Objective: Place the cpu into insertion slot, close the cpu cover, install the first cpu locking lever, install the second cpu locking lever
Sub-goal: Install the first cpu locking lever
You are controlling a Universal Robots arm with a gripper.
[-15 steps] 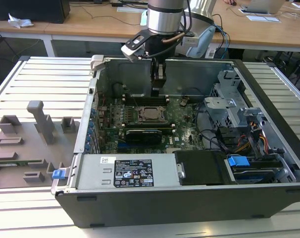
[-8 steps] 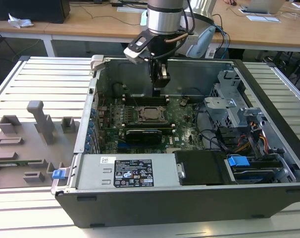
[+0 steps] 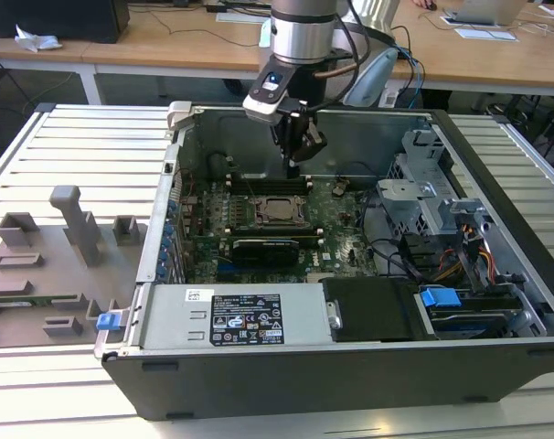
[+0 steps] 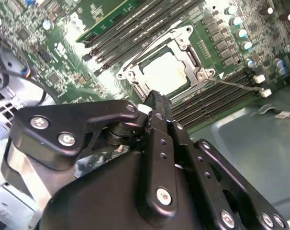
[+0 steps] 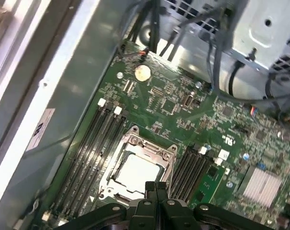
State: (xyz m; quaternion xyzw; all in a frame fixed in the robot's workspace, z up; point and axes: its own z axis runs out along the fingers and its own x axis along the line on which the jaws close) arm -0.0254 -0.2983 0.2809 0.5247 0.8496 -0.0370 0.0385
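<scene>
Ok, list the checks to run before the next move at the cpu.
1. cpu lies flat inside the cover: ok.
2. cover down around the cpu: ok.
3. cover locked: cannot tell.
4. hand shut, holding nothing: ok.
5. hand above the board, not touching it: ok.

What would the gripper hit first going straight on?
Probably the rim of the cpu cover beside the cpu; the gripper points there in both wrist views, depth unclear.
</scene>
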